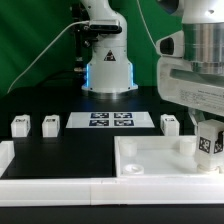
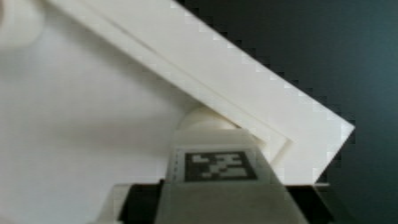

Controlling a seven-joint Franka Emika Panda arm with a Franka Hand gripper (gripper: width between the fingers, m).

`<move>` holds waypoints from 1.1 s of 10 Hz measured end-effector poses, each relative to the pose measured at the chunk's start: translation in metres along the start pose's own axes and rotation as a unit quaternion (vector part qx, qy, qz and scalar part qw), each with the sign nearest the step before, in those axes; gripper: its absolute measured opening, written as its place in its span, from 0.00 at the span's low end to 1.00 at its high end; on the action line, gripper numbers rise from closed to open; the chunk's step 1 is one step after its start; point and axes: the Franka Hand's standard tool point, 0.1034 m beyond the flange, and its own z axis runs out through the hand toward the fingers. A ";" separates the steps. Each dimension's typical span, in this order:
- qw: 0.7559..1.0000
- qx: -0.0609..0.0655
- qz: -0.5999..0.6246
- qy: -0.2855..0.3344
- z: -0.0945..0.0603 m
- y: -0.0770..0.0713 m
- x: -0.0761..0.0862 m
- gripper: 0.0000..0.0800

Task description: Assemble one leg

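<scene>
The leg [image 1: 208, 143] is clamped in the tool [image 2: 217, 190], tag facing outward. It is held directly below the tool, over a corner of the white rimmed tray part [image 1: 150, 160], presumably for seating there.

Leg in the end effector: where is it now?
The leg hangs in the end effector at the exterior view's far right, over the near right corner of the white tray; the nearest loose leg stands to its left.

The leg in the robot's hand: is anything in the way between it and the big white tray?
Nothing visible is in the way. The hand holds the leg right at a corner of the white tray, and only the tray's bare surface and rim and a round white post show around it.
</scene>
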 end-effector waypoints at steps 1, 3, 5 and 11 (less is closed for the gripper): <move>0.999 0.000 0.040 -0.001 0.000 0.000 -0.001 0.37; 0.989 0.002 0.150 -0.010 0.001 -0.001 -0.005 0.37; 0.976 0.001 0.217 -0.014 0.001 -0.001 -0.006 0.37; 0.990 0.002 0.142 -0.014 0.001 -0.001 -0.007 0.80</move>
